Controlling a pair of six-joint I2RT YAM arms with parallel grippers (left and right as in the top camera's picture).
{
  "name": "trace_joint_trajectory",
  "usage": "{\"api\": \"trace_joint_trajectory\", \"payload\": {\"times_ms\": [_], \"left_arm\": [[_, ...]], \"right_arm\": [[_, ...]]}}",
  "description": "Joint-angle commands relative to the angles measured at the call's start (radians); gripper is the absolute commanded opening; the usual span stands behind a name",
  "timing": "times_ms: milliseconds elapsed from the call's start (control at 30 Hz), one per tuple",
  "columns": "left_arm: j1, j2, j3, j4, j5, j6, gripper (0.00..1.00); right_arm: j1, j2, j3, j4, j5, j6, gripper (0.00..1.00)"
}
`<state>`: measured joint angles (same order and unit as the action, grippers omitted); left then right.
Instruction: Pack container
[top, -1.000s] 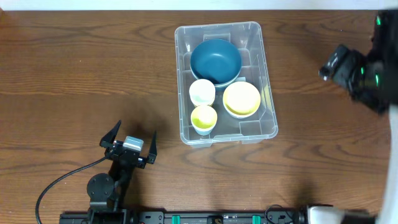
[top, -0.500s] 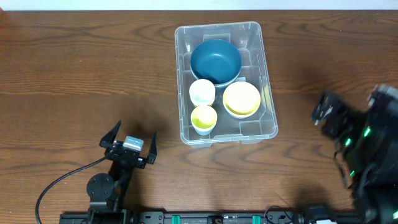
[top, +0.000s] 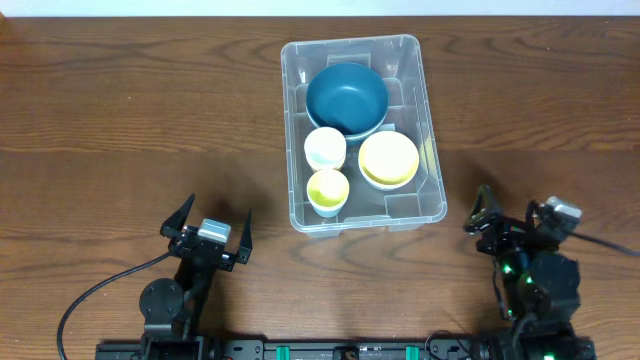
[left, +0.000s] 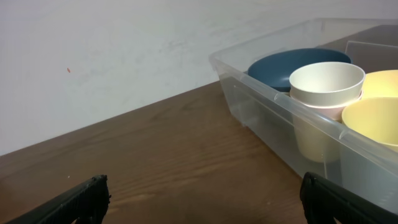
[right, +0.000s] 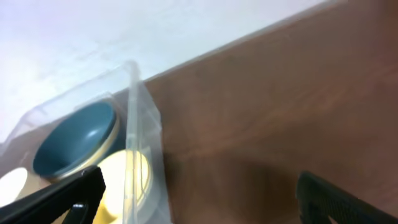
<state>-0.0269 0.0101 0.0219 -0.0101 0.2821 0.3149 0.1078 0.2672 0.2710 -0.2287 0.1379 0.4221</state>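
Swinging in from the right edge of the bench (top: 100, 100), the right arm (top: 535, 270) has come down to the near right corner, where it now sits low over the wood, just clear of the container's near right corner. The left arm (top: 195, 262) has not shifted: it stays by the near edge, left of the middle, well apart from the container. Nothing in the container has moved either.

The container (top: 405, 205) stands toward the far edge, a little right of the middle, its long sides running from far to near. Inside it, a dark blue bowl (top: 346, 98) fills the far end. A white cup (top: 325, 148) stands just beside the bowl's near rim on the left side. A yellow-green cup (top: 328, 190) is at the near left corner, and a yellow bowl (top: 388, 160) sits to the right of the two cups.

Both arms have their jaws spread wide and hold nothing. In the left wrist view the two dark tips frame bare wood, with the container's clear wall (left: 261, 81) ahead to the right. In the right wrist view, which is blurred, the tips stand far apart at the lower corners, with the container's wall (right: 140, 124) and the blue bowl (right: 74, 137) to the left.
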Motion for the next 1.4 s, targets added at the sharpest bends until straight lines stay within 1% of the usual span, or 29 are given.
{"api": "trace_joint_trajectory", "payload": {"times_ms": [0,300,500,967,1100,1367], "left_arm": [[0.006,-0.006,-0.018,-0.034,0.013,0.006,0.98],[0.006,-0.006,-0.018,-0.034,0.013,0.006,0.98],[0.006,-0.006,-0.018,-0.034,0.013,0.006,0.98],[0.006,-0.006,-0.018,-0.034,0.013,0.006,0.98],[0.006,-0.006,-0.018,-0.034,0.013,0.006,0.98],[0.006,-0.006,-0.018,-0.034,0.013,0.006,0.98]], "right_arm": [[0.013,-0.064,-0.068,0.076,-0.06,-0.193,0.99],[0.013,-0.195,-0.156,0.099,-0.056,-0.203,0.99],[0.012,-0.264,-0.195,0.109,-0.056,-0.247,0.99],[0.009,-0.262,-0.246,0.117,-0.066,-0.256,0.99],[0.009,-0.262,-0.248,0.124,-0.075,-0.29,0.99],[0.009,-0.262,-0.248,0.124,-0.075,-0.289,0.99]]}}
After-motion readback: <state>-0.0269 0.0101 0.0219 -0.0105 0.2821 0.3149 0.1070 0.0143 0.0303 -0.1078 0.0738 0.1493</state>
